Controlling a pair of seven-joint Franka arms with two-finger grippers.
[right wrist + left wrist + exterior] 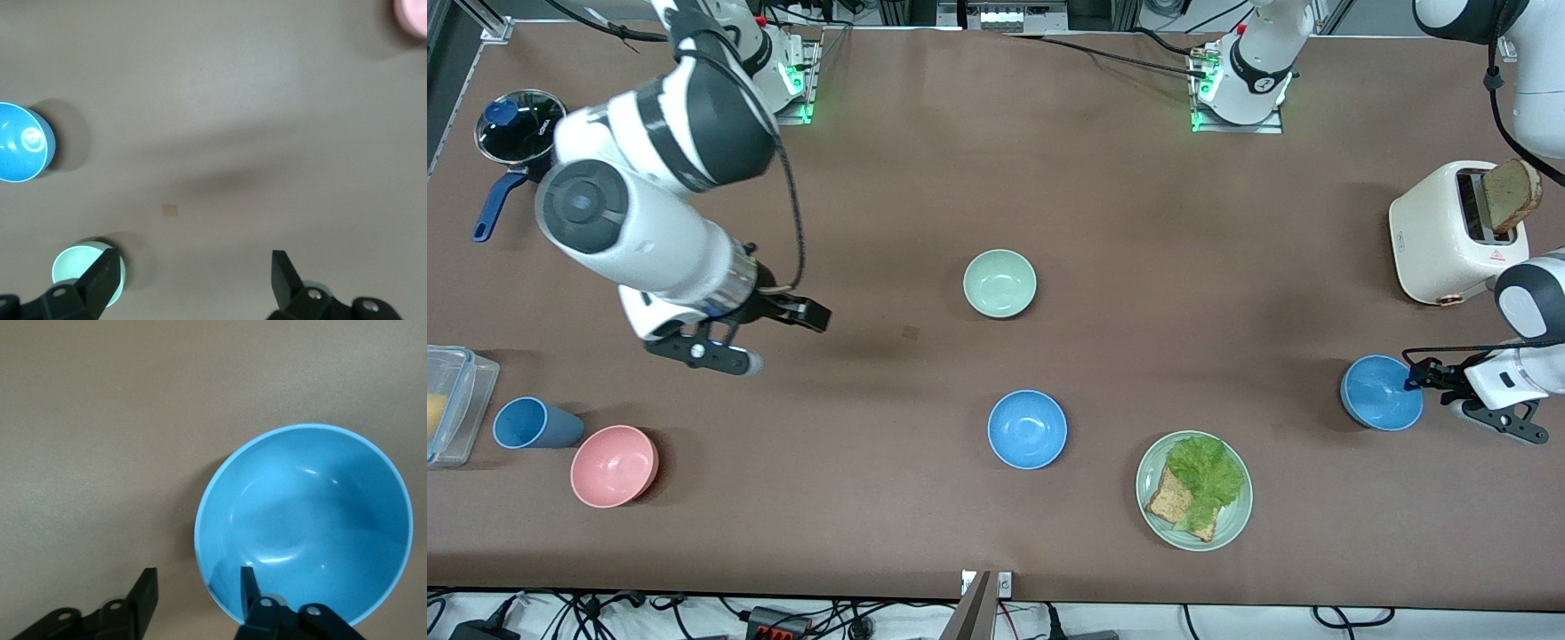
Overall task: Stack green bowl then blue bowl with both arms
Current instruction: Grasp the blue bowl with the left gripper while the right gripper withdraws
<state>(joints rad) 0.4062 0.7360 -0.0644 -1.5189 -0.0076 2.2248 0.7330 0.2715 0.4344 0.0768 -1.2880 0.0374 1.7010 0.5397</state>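
The left gripper (1412,380) is down at the rim of a blue bowl (1383,392) near the left arm's end of the desk (925,196). In the left wrist view its fingers (249,585) straddle that rim, one inside the bowl and one outside over bare desk; the gap between them is still wide, so the rim is bracketed but not pinched, and the bowl still sits flat.

The right gripper (787,336) hangs above bare desk toward the right arm's end, fingers (285,273) spread fully apart and holding nothing.

The green bowl (1000,283) sits upright and empty at the middle of the desk. A second blue bowl (1027,428) sits nearer the front camera than it, well apart from it, also empty.

A pale-green plate (1232,524) with bread and lettuce lies beside that second blue bowl, toward the left arm's end and close to the desk's near edge. A white toaster (1436,236) with a slice sticking out stands at the left arm's end. At the right arm's end are a pink bowl (614,466), a blue cup (532,423) standing upright, a clear container (461,400) at the edge, and a dark pot (516,133) near the corner by the right arm's base.
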